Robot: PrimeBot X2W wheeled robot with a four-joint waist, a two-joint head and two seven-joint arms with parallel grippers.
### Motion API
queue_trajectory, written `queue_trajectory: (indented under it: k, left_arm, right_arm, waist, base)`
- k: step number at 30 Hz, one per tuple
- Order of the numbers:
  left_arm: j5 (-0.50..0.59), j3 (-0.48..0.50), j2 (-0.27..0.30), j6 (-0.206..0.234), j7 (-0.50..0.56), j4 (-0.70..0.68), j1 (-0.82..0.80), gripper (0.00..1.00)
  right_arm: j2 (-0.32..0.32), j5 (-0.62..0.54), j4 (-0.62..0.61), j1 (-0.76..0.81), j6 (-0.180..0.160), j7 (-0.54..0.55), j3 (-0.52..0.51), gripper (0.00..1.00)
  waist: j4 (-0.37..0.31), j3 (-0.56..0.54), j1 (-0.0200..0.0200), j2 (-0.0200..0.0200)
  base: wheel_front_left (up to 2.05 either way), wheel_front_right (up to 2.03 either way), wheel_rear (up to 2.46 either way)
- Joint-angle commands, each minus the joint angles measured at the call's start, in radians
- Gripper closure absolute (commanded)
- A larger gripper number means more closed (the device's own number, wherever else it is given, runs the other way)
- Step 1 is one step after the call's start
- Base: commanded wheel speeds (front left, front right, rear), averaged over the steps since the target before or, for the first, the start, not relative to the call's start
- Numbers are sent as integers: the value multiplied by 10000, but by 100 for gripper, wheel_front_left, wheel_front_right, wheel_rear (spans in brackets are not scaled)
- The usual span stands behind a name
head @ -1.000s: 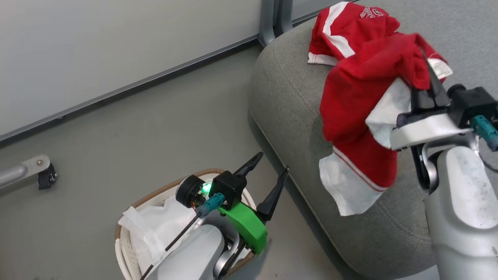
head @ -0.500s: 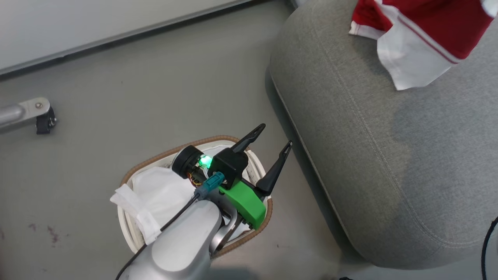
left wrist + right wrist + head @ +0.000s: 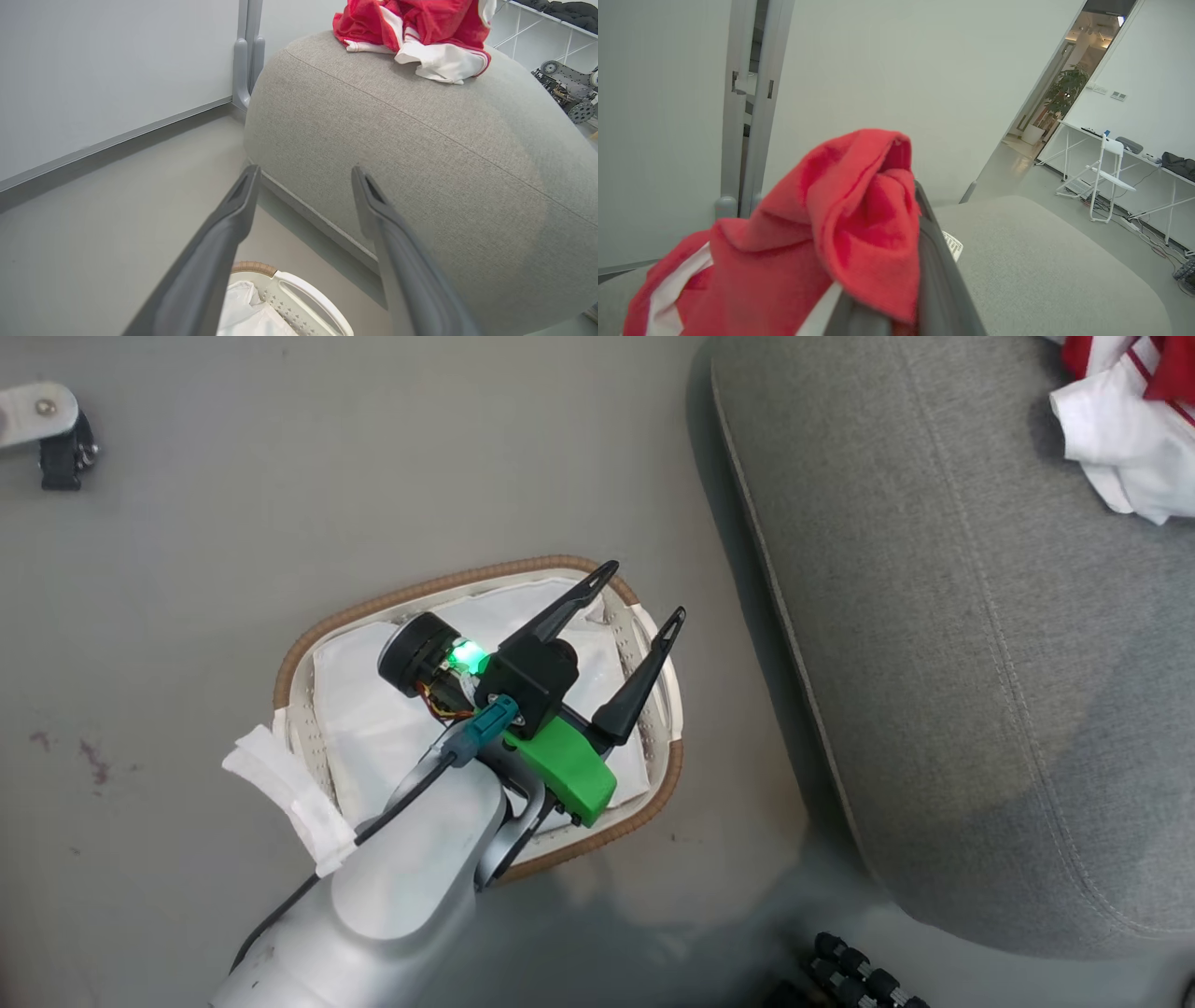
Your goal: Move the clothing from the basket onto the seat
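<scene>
Head view has my left fingers (image 3: 560, 609) spread wide and empty over the basket (image 3: 392, 600), seemingly down to its liner (image 3: 373, 709), while my right fingers (image 3: 931, 261) pinch the clothing (image 3: 831, 224) resting on the seat (image 3: 934, 616), so it still has to get to the basket.

Grey floor (image 3: 233, 523) w/ basket (image 3: 401, 595) + seat (image 3: 934, 616), red clothing (image 3: 434, 18) atop seat

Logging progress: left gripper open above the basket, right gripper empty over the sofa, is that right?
Not quite: the right wrist view shows the right gripper shut on the red clothing over the sofa. The left gripper is open above the basket, as you said.
</scene>
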Motion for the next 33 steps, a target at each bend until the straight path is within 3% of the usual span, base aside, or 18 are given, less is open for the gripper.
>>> queue_trajectory:
  k: [1, 8, 10, 11, 12, 22, 33]
  left_arm:
    - [17, 63, 126, 55, -36, -64, -209, 0]
    - [51, -24, 241, 107, 12, -180, -265, 0]
    - [28, -65, 233, 99, 42, -200, -286, 0]
    - [-38, -81, 217, 88, 45, -198, -278, 0]
    - [-75, -87, 214, 83, 45, -189, -264, 0]
    - [-357, -2, 52, 50, -50, 202, 86, 0]
    - [-350, 918, -309, 59, -76, -29, 894, 0]
  right_arm:
    - [118, -128, 68, 206, -15, -23, -121, 100]
    - [942, -384, 7, 728, -15, -24, -604, 100]
    - [1122, -488, 7, 832, -15, -23, -541, 65]
    - [1189, -541, -49, 840, -15, -23, -484, 7]
    - [1250, -566, -75, 846, -15, -23, -461, 0]
    - [1584, -554, -1195, 2326, -15, -23, 96, 0]
    - [1374, -475, -1949, 3559, -15, -23, 709, 0]
  waist:
    - [300, 696, -2, -1]
    - [87, 882, -2, -1]
    - [31, 851, -2, -1]
    - [7, 818, -2, -1]
    - [-9, 778, -2, -1]
    - [-36, -209, -2, -1]
    - [712, -1773, -2, -1]
  base:
    - [0, 0, 0]
    - [0, 0, 0]
    - [0, 0, 0]
    - [0, 0, 0]
    - [0, 0, 0]
    - [0, 0, 0]
    - [0, 0, 0]
